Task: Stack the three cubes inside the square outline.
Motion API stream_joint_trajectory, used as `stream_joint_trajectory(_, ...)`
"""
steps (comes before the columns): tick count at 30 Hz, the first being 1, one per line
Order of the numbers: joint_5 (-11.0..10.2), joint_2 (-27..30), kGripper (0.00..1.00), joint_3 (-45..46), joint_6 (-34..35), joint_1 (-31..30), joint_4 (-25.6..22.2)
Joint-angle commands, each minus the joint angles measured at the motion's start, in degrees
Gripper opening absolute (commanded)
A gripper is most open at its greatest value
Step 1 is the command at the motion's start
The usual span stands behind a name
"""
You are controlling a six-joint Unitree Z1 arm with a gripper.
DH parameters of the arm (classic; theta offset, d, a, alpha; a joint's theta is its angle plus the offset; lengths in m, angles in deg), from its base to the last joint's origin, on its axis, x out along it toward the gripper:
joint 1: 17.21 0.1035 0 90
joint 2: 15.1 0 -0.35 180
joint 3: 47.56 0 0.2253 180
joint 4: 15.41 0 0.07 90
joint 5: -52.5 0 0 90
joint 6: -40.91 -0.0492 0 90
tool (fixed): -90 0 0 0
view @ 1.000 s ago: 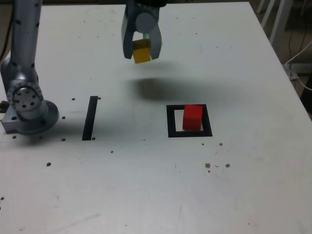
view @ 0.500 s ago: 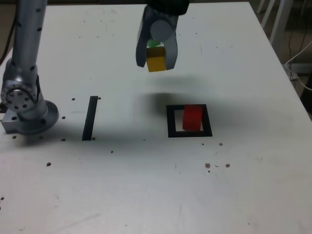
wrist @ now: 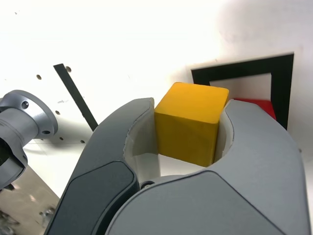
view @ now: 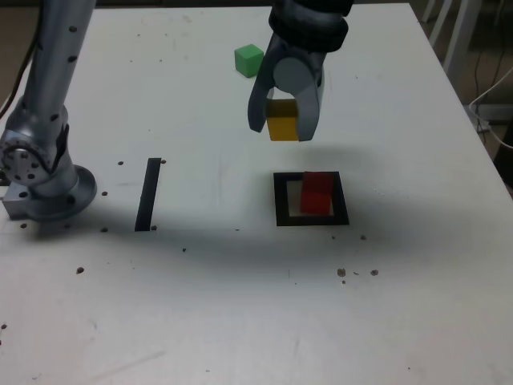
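Three cubes count here, and your gripper (view: 283, 127) is clenched on the yellow cube (view: 281, 124), carrying it in the air just short of the square outline (view: 280, 200), likely so it can go down on top. One red cube (view: 317, 192) sits inside that outline as the base. One green cube (view: 248, 59) lies well beyond it, untouched.

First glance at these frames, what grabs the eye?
The gripper, shut on the yellow cube, hangs in the air just up-left of the square outline in the exterior view. The red cube sits inside that outline; the green cube lies apart, farther back on the table.
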Motion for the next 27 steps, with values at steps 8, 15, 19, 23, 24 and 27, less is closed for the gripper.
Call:
stream_joint_trajectory(8,-0.09,-1.89,0.29,-2.47,-0.01,-4.31,-2.22)
stream_joint_trajectory(15,-0.29,-3.27,0.29,-5.25,0.03,-6.48,-2.47)
stream_joint_trajectory(19,-0.20,-4.16,0.29,-5.96,0.05,-7.03,-2.50)
stream_joint_trajectory(23,-0.09,-4.99,0.29,-6.42,0.06,-7.36,-2.49)
stream_joint_trajectory(24,-0.08,-5.18,0.29,-6.51,0.06,-7.43,-2.48)
stream_joint_trajectory(27,-0.08,-5.71,0.29,-6.84,0.11,-7.70,-2.46)
